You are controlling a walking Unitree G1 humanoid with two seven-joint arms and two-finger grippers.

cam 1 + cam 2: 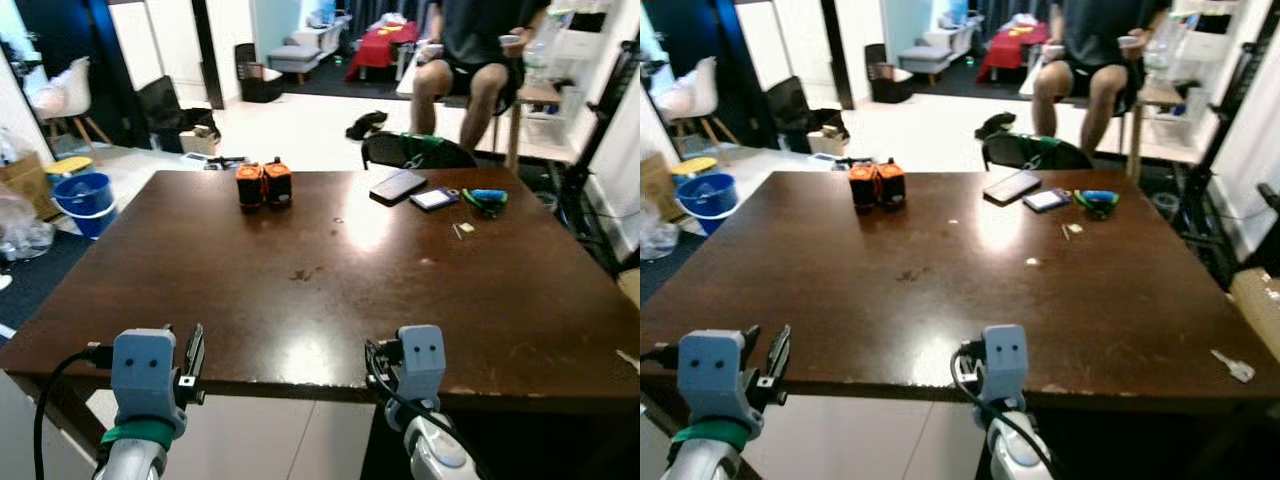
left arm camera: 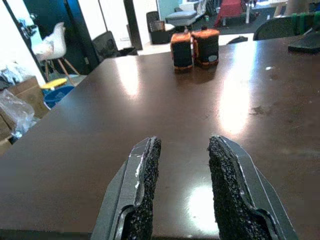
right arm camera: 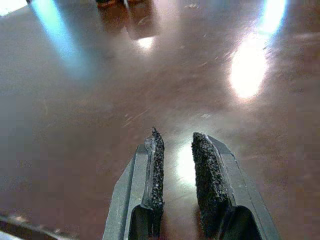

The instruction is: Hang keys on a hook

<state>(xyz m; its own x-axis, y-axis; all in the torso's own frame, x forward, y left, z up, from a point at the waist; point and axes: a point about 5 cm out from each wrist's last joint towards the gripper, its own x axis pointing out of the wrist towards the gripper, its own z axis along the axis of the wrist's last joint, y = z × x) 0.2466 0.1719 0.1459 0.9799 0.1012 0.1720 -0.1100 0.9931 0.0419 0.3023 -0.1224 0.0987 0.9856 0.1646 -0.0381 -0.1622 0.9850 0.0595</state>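
- A dark wooden bench is seen in a lived-in room, a person seated beyond it.
- The left gripper and right gripper are held at the near edge, jaws parted, empty, presumably ready to reach.
- A key lies near the bench's right edge; no hook can be made out.
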